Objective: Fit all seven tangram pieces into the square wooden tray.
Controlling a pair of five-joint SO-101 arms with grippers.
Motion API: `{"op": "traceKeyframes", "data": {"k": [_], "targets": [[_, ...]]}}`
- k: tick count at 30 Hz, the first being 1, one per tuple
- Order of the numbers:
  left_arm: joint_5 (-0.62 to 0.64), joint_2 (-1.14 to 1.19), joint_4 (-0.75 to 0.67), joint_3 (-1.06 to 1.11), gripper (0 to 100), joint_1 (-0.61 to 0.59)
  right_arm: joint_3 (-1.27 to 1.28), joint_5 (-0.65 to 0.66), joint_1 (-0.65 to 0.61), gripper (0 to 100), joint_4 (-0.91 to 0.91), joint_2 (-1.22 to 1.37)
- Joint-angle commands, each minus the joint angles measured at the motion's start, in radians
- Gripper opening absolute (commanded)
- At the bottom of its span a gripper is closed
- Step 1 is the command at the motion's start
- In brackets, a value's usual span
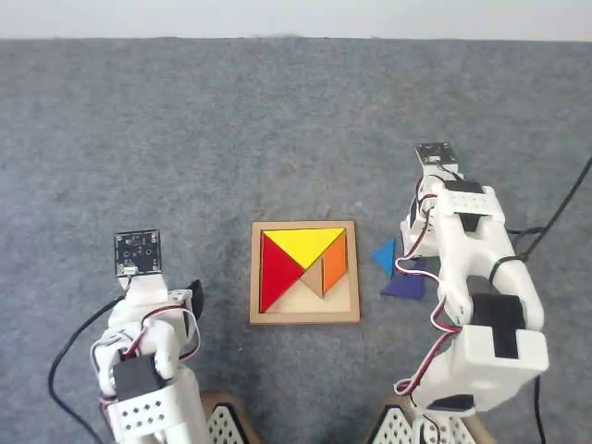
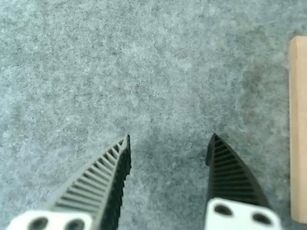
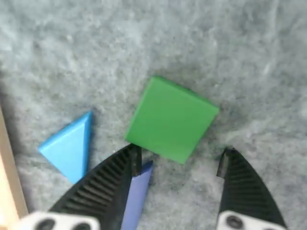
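Observation:
The square wooden tray lies mid-table and holds a red triangle, a yellow triangle and an orange piece. Just right of it lie a blue triangle and a purple piece. My right gripper hangs open just above the carpet, at the near edge of a green square, with the blue triangle and purple piece beside one finger. My left gripper is open over bare carpet left of the tray's edge.
Grey carpet covers the whole table. The right arm stands over the pieces right of the tray. The left arm sits at the near left. Cables trail at both near corners.

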Motion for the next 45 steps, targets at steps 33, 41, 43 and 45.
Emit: {"op": "traceKeyframes", "data": {"k": [33,41,43,45], "targets": [[0.009,-0.015,0.005,-0.008,24,-0.005,-0.373,-0.500,0.021,10.2,0.136,0.251],[0.009,-0.015,0.005,-0.008,24,-0.005,-0.394,-0.423,0.010,1.6,0.226,0.091],[0.009,-0.015,0.005,-0.008,24,-0.005,-0.390,-0.374,-0.022,1.5,0.275,0.016],[0.009,-0.015,0.005,-0.008,24,-0.005,-0.377,-0.319,-0.087,1.5,0.335,-0.071]]}}
